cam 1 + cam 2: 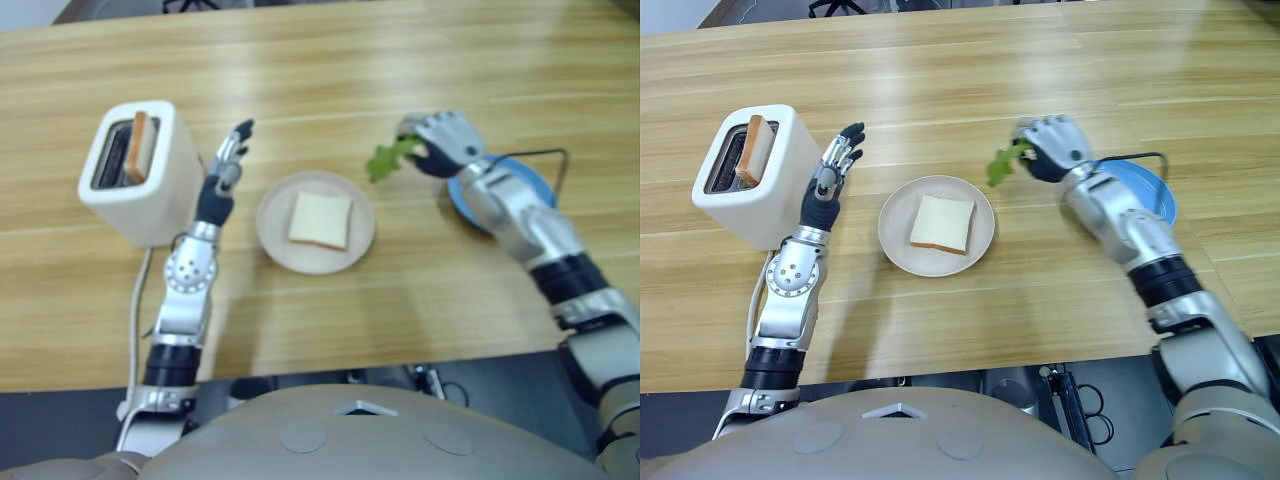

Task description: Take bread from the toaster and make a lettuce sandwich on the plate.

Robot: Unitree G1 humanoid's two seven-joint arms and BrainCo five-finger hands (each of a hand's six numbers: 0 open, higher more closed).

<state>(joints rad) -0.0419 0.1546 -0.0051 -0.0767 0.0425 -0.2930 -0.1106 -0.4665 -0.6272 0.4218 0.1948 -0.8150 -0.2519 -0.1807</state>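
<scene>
We judge the job about a third done: one slice (942, 223) lies flat on the plate (895, 248), mid-tabletop, with nothing on it. The right hand (1050, 145), fingers curled shut on a lettuce leaf (1000, 165), is held to the right of the plate, just left of a blue dish (1155, 200). Left to do — lay the leaf, then fetch the second slice (755, 150) standing in the toaster (745, 200) at the left. The left hand (835, 172), fingers straight and empty, is just beside the toaster. The tabletop (1040, 60) is pale wood planks; past its far edge shows a strip of floor (670, 12).
</scene>
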